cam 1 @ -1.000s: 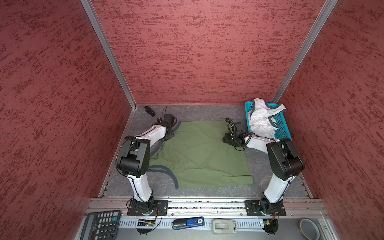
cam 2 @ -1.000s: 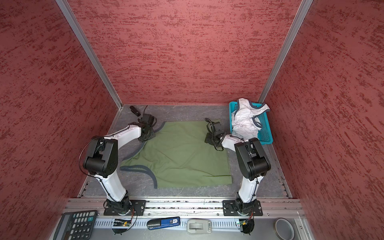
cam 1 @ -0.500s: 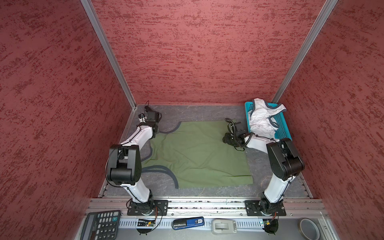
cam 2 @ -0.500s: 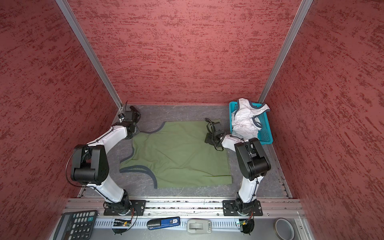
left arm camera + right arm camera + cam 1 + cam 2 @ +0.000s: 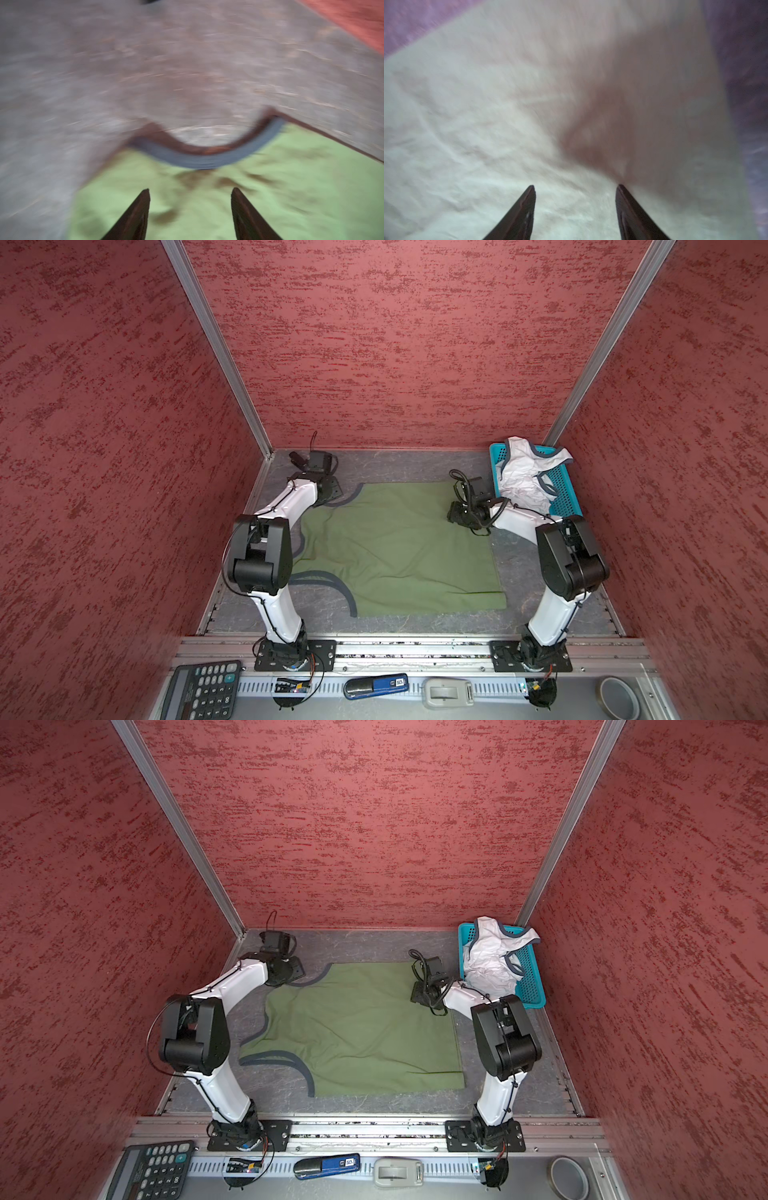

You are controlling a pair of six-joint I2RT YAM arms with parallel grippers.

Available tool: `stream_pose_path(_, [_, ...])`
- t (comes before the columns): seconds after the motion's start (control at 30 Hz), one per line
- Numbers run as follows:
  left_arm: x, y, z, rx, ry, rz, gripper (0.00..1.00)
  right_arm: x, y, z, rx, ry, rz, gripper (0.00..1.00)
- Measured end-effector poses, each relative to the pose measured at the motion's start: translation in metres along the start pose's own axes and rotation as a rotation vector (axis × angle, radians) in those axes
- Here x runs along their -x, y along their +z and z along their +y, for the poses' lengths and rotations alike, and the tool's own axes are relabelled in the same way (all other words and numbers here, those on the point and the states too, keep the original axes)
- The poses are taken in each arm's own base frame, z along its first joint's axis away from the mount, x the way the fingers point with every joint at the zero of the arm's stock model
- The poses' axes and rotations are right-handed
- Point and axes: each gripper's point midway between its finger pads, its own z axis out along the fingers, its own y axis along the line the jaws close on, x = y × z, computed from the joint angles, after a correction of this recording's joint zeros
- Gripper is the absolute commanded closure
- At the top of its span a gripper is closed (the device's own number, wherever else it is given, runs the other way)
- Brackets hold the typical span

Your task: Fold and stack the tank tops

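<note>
In far-right basket (image 5: 566,494): white tank top (image 5: 524,479), crumpled. L gripper (image 5: 191,188) & R gripper (image 5: 575,185) both released, nothing held.

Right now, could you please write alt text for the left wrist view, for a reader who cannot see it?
The left gripper, jaws apart with nothing between them, hangs over the olive green tank top near its grey-trimmed curved opening. Beyond it lies the grey mottled table; the whole picture is motion-blurred.

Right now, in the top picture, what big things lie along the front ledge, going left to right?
calculator → blue and black gadget → pale grey gadget → grey tape roll
</note>
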Motion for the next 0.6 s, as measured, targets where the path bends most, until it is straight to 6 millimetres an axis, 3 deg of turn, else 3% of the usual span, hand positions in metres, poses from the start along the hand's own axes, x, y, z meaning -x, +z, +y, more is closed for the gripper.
stream_pose_path(0.13, [0.007,0.023,-0.063,-0.106,0.069,0.017,0.33,0.066,-0.011,0.013,0.009,-0.004,-0.122,0.37])
stream_pose_path(0.23, [0.005,0.047,-0.094,-0.144,0.1,0.039,0.31,0.101,-0.011,0.012,-0.006,-0.005,-0.178,0.37])
stream_pose_path(0.37, [0.006,0.078,-0.105,-0.134,0.121,0.069,0.3,0.126,0.0,0.0,-0.041,-0.003,-0.198,0.37])
stream_pose_path(0.6, [0.007,0.107,-0.098,-0.055,0.135,0.094,0.3,0.14,0.022,-0.02,-0.086,-0.004,-0.173,0.37])
